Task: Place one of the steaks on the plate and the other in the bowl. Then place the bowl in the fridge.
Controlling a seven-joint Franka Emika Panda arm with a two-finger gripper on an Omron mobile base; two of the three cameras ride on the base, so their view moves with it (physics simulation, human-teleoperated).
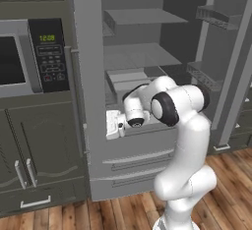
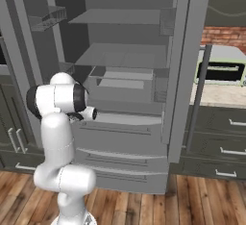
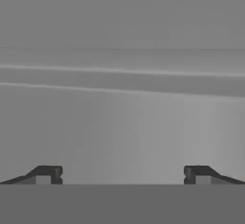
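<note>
The grey steel fridge (image 1: 138, 57) stands open in front of me, its bare shelves (image 2: 125, 56) and lower drawers showing. My arm is folded low before it. My gripper (image 1: 109, 125) sits close to the drawer front, near the fridge's left edge. In the hand view my gripper (image 3: 122, 174) is open, its fingertips (image 3: 45, 174) far apart with nothing between them, facing a plain grey fridge panel (image 3: 122, 98). The steaks, the plate and the bowl are out of view.
A built-in microwave (image 1: 19, 59) with a black keypad sits left of the fridge above dark cabinets (image 1: 39, 150). Open fridge doors with bins (image 1: 216, 17) flank the opening. A counter with a small oven (image 2: 221, 70) lies to the right. The floor (image 1: 123, 209) is wooden.
</note>
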